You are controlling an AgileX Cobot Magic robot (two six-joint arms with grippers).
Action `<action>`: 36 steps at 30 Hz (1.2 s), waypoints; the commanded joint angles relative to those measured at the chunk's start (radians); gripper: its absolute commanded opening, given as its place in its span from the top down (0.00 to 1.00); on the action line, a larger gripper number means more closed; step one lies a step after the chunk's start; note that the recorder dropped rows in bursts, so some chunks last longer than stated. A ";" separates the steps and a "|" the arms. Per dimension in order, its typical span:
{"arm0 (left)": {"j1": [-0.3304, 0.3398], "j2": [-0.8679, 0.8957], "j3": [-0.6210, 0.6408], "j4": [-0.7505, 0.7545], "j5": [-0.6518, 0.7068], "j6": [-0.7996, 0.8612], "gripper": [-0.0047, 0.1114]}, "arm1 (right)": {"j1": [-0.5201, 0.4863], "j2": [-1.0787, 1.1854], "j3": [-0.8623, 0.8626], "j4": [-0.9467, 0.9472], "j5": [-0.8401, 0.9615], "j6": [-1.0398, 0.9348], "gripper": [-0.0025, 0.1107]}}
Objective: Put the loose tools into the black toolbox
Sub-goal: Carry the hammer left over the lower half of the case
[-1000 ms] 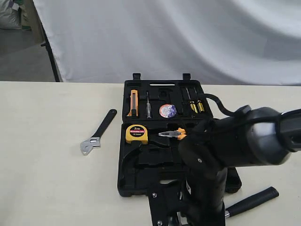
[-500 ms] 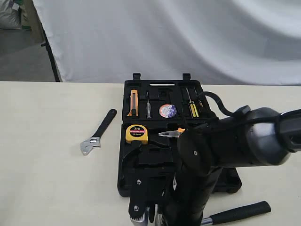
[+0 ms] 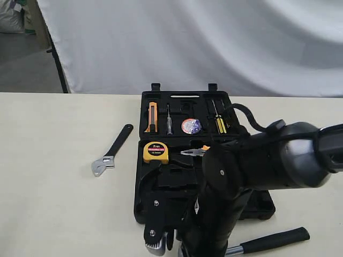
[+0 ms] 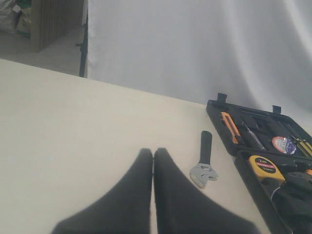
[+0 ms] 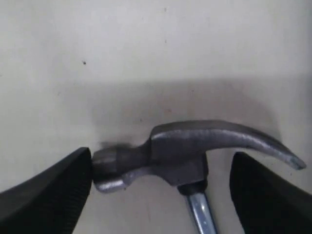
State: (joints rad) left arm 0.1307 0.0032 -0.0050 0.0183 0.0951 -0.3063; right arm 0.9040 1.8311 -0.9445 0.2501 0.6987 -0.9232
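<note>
Claw hammer lying between the spread fingers of my right claw.
My left claw is hovering pressed together over the counter.

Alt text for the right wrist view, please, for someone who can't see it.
The head of a steel claw hammer lies on a pale table between the open fingers of the right tool, not gripped. One finger sits close to its striking face; the other stands close to the claw.
</note>
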 commanded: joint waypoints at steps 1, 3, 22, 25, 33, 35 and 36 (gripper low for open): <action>0.025 -0.003 -0.003 0.004 -0.007 -0.005 0.95 | -0.004 -0.031 -0.046 -0.055 0.112 -0.012 0.33; 0.025 -0.003 -0.003 0.004 -0.007 -0.005 0.95 | -0.004 -0.043 -0.073 -0.059 0.130 -0.012 0.33; 0.025 -0.003 -0.003 0.004 -0.007 -0.005 0.95 | 0.010 0.104 -0.084 -0.121 0.012 0.021 0.74; 0.025 -0.003 -0.003 0.004 -0.007 -0.005 0.95 | 0.054 0.104 -0.086 -0.075 -0.010 0.019 0.98; 0.025 -0.003 -0.003 0.004 -0.007 -0.005 0.95 | 0.087 -0.091 -0.090 -0.150 0.073 0.020 0.98; 0.025 -0.003 -0.003 0.004 -0.007 -0.005 0.95 | 0.085 -0.156 -0.090 -0.181 0.054 0.031 0.98; 0.025 -0.003 -0.003 0.004 -0.007 -0.005 0.95 | 0.078 -0.185 -0.090 -0.191 0.031 0.037 0.98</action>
State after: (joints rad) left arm 0.1307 0.0032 -0.0050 0.0183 0.0951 -0.3063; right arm 0.9946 1.7293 -1.0321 0.0985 0.7603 -0.8997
